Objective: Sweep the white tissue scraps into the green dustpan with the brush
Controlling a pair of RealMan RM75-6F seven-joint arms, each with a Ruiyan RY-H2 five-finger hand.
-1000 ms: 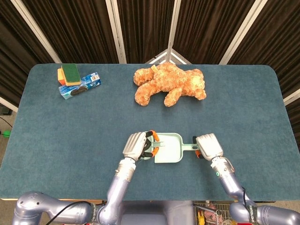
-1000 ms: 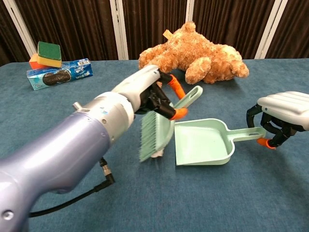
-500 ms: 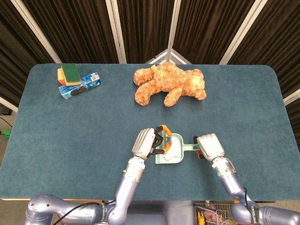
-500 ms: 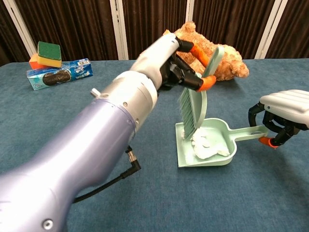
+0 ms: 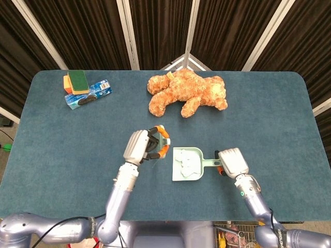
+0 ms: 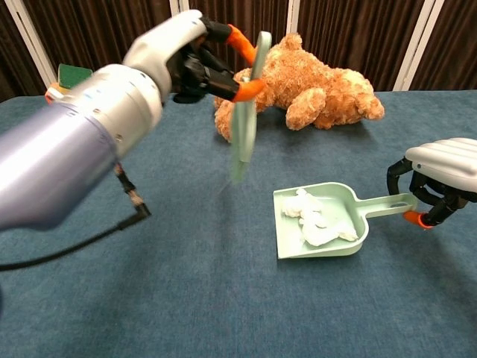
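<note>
Chest view: my left hand (image 6: 195,56) grips the brush (image 6: 244,112), raised beside the green dustpan (image 6: 350,235). My right hand (image 6: 440,179) pinches its handle. White tissue scraps (image 6: 313,222) lie inside. I should keep the pan level. Blue felt table (image 5: 62,150), dark curtains (image 5: 160,31) behind.

scraps (image 6: 317,221) in dustpan (image 6: 354,242) | brush (image 6: 244,123) left | teddy (image 5: 186,93) behind
</note>
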